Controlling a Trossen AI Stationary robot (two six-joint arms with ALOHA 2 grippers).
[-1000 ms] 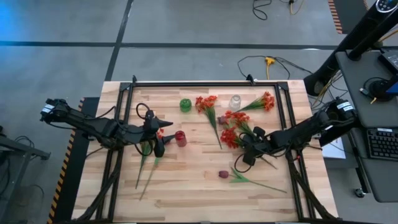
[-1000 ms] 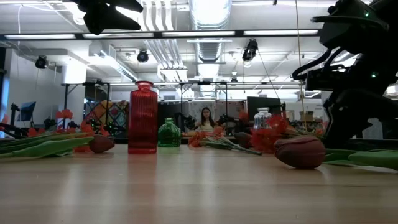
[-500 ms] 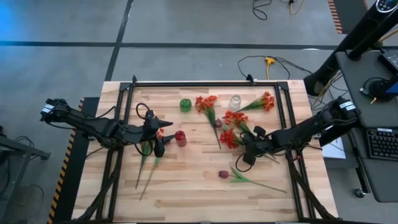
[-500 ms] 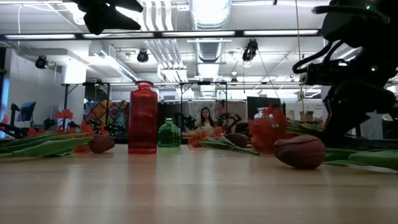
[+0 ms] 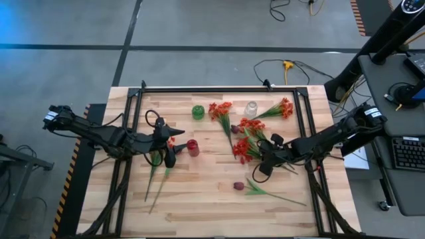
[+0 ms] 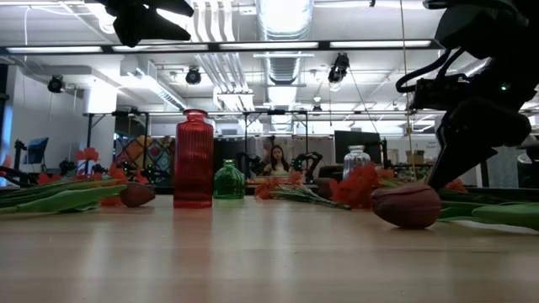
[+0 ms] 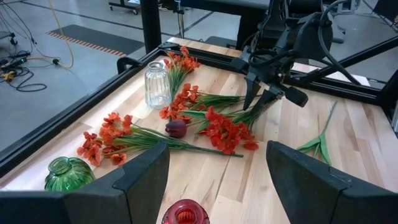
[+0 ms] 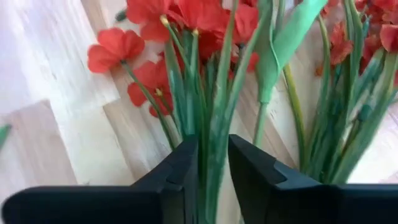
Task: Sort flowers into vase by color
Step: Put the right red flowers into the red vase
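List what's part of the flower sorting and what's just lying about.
Job: red flowers in right gripper, orange flowers, purple bud, red vase, green vase, clear vase.
Lying about: yellow cable, keyboard, both off the table.

My worktop [image 5: 212,199] is pale planked wood, smooth and faintly sheened, framed in matt black metal rails [image 5: 219,88]. The red vase [image 6: 194,158] is ribbed glossy glass; the green vase [image 6: 228,181] and clear jar [image 7: 157,84] are glass too. My right hand [image 8: 211,180] has matt dark plastic fingers against waxy plastic stems [image 8: 214,118] and cloth-like red petals [image 8: 115,46].
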